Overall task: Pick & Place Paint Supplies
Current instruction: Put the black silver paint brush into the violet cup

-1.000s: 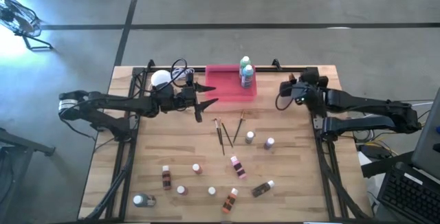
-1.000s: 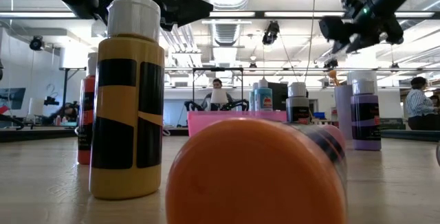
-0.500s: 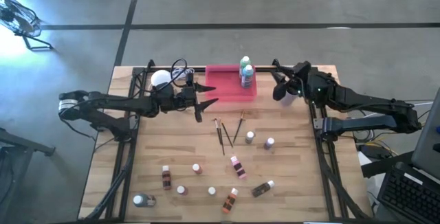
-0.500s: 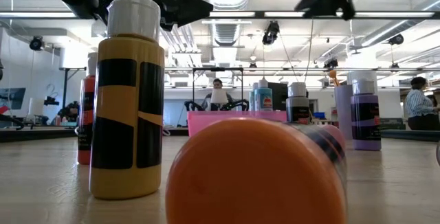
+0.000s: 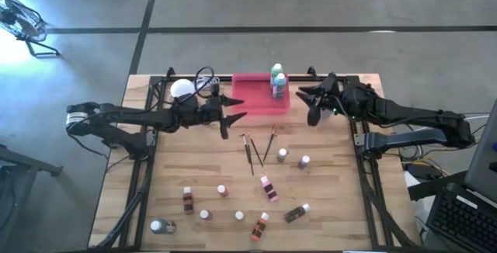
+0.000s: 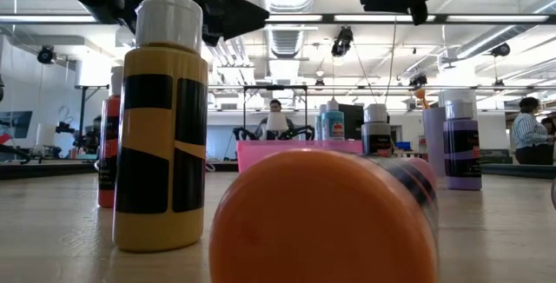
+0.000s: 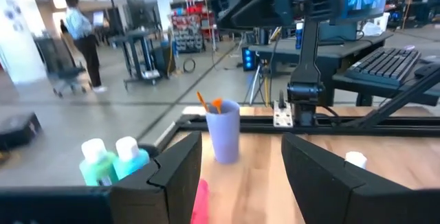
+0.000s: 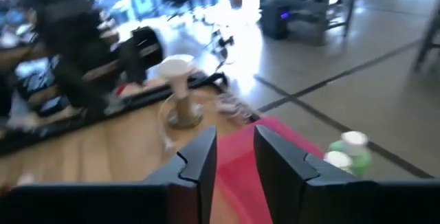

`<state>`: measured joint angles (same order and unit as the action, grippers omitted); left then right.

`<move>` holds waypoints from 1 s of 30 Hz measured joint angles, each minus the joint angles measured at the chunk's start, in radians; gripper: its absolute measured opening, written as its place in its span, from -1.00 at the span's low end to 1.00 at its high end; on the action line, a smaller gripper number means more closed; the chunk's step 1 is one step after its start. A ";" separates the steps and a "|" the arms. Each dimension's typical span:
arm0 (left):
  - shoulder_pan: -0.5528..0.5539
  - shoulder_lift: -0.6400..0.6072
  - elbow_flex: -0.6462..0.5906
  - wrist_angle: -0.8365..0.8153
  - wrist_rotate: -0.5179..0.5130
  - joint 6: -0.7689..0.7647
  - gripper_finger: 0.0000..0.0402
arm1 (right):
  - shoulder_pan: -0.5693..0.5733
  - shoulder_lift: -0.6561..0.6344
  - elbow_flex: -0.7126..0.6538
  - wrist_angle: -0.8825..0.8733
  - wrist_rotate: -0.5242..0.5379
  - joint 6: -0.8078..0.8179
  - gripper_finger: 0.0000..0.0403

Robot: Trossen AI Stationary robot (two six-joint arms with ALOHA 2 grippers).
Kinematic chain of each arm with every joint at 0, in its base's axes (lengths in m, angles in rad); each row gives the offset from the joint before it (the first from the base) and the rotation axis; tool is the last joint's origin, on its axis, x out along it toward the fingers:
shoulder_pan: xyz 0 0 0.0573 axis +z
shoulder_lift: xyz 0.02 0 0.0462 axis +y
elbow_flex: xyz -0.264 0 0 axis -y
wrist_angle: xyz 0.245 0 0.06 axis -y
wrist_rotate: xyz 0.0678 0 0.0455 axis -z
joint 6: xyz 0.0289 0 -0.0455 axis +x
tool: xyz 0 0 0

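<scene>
Both arms sit at the far side of the table (image 5: 194, 168), but only the right one has moved in the last second. The right claw (image 5: 309, 105) has swung from the far right corner toward the middle and now hangs just beside the right end of the pink tray (image 5: 252, 98), above the table surface. Its fingers stand apart and hold nothing; the right wrist view looks between them at the tray, with the green and blue bottles (image 8: 346, 152) off to the right. Those two bottles stand on the tray's right end. The left claw (image 5: 231, 113) has not shifted: it hovers just left of the tray, near the white globe lamp (image 5: 181, 88), fingers spread and empty. Supplies not yet picked up: paintbrushes (image 5: 256, 148) lie loose mid-table, just in front of the tray. Small white-capped bottles (image 5: 225, 202) are scattered over the near half, some standing, some on their sides. A lavender cup (image 7: 223, 129) with brushes in it stands by the far right rail. Judgement: right arm is only starting an approach, target not yet clear — tray bottles are nearest, brushes next. Nearly all the sorting remains.
</scene>
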<state>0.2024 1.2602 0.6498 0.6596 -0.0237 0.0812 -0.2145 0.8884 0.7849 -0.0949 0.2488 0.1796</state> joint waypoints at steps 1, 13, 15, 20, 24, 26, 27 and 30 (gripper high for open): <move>0.000 0.000 0.000 -0.012 0.000 -0.019 0.03 | 0.010 0.009 0.000 -0.004 -0.014 -0.017 -0.56; -0.001 -0.002 0.000 -0.270 -0.003 -0.236 0.03 | 0.121 0.140 -0.001 0.011 -0.007 -0.170 -0.79; -0.001 -0.002 0.000 -0.292 -0.005 -0.288 0.03 | 0.125 0.158 -0.001 0.011 0.007 -0.182 -0.82; -0.004 -0.002 0.003 -0.351 -0.027 -0.453 0.03 | 0.125 0.184 -0.002 -0.025 0.095 -0.192 -0.89; -0.028 -0.002 0.042 -0.534 -0.103 -0.553 0.03 | 0.125 0.182 -0.002 -0.096 0.248 -0.188 -0.94; -0.049 -0.002 0.064 -0.636 -0.174 -0.591 0.03 | 0.125 0.168 -0.002 -0.140 0.328 -0.161 -0.95; -0.059 -0.002 0.074 -0.680 -0.211 -0.614 0.03 | 0.125 0.160 -0.002 -0.162 0.360 -0.141 -0.95; -0.082 -0.002 0.091 -0.755 -0.286 -0.701 0.03 | 0.125 0.134 -0.003 -0.207 0.415 -0.105 -0.96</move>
<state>0.1201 1.2583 0.7411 -0.0951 -0.3099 -0.6200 -0.0891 1.0227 0.7824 -0.3017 0.6640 0.0745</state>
